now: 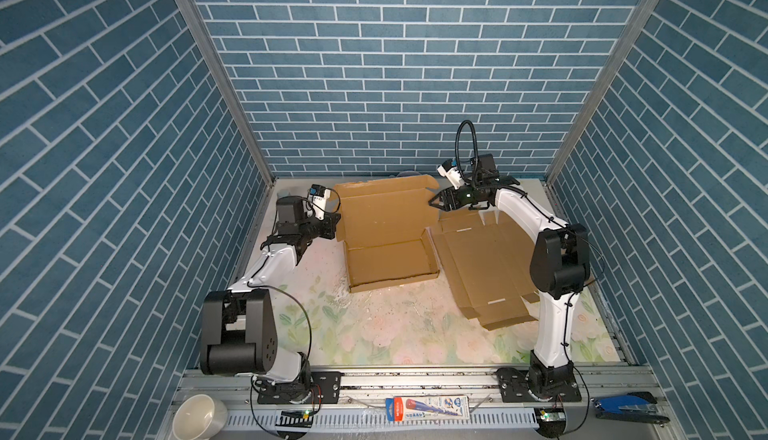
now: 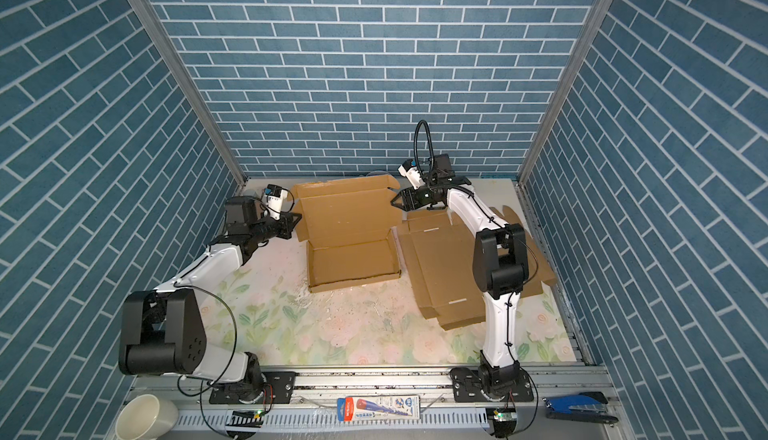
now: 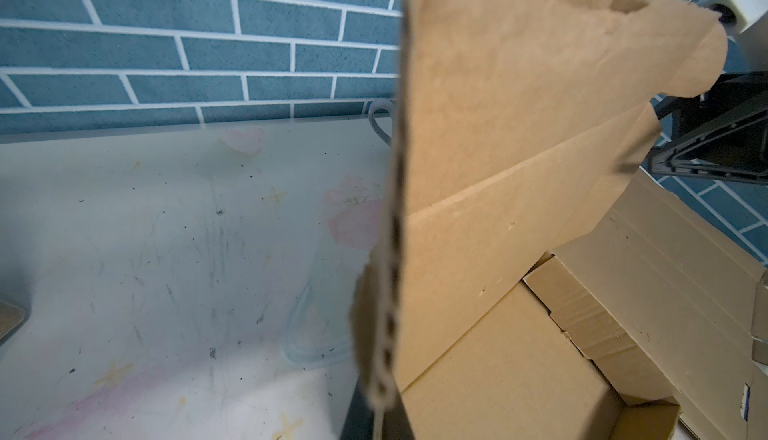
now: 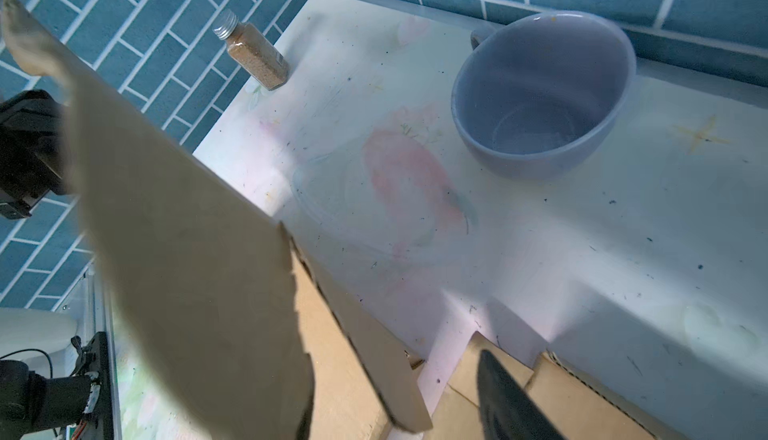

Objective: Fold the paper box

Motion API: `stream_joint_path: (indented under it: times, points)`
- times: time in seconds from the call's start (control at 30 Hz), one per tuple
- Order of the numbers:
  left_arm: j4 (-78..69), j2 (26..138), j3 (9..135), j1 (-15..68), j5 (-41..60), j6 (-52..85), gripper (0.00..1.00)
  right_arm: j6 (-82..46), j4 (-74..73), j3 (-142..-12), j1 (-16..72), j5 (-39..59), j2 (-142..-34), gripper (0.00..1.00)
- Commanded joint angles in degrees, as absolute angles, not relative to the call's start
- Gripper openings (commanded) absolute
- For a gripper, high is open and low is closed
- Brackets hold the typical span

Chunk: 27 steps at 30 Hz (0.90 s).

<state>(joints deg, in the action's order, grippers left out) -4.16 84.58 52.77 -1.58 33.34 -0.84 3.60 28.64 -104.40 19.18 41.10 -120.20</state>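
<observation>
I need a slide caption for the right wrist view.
Raised box lid in front; grey-blue mug and spice jar behind, on the table.

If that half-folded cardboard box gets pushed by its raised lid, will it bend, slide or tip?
The lid probably stays fairly stiff: its edge shows corrugated cardboard, yet it should hinge at the crease. The box looks light and shallow, so it likely slides on the table rather than tips.

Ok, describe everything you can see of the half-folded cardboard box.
The paper box is brown corrugated cardboard, half assembled: a shallow tray with low walls up, resting on the table, its lid raised toward the back wall. The left gripper is shut on the lid's left edge; the right gripper stands open at its right flap.
</observation>
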Motion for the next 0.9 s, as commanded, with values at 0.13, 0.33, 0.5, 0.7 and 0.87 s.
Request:
stream_joint_path:
  times: [0.13,0.33,0.5,0.7,0.87]
  points:
    - [-5.1,85.1,54.1,-1.8,33.6,0.6,0.00,3.2,22.8,-102.6,21.1,41.2,-118.9,0.21]
    - [-6.9,82.6,52.2,-0.2,25.9,6.6,0.00,-6.2,3.1,-85.6,23.5,31.8,-109.5,0.00]
    - [-19.3,79.1,44.2,1.9,20.4,12.2,0.00,-11.2,-13.3,-70.8,30.3,13.0,-101.7,0.00]
    - [-34.2,78.5,36.6,6.1,15.6,15.4,0.00,-15.7,-28.8,-60.5,36.9,-2.1,-99.0,0.00]
    - [-41.9,78.6,31.8,8.6,11.5,15.4,0.00,-14.7,-40.9,-54.2,41.4,-9.5,-99.4,0.00]
